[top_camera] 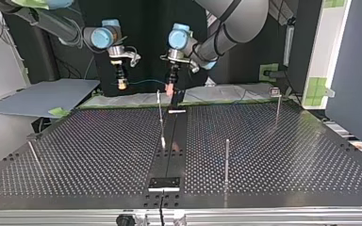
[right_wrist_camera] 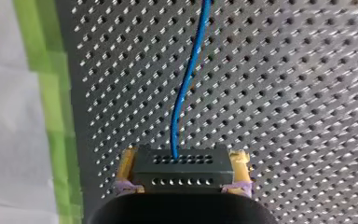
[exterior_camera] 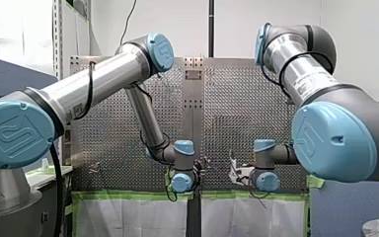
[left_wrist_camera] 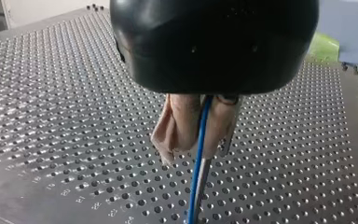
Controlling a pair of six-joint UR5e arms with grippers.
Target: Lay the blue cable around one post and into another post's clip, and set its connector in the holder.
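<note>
Over the table's (top_camera: 264,155) far edge, my right gripper (right_wrist_camera: 184,162) pinched the black connector (right_wrist_camera: 182,175) while my left gripper (left_wrist_camera: 198,142) clamped the blue cable (left_wrist_camera: 196,186), probably keeping it taut for routing.

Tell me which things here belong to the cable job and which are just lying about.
Job: blue cable, connector, left gripper, right gripper, posts, holder.
Lying about: grey sheet, green tape.
</note>
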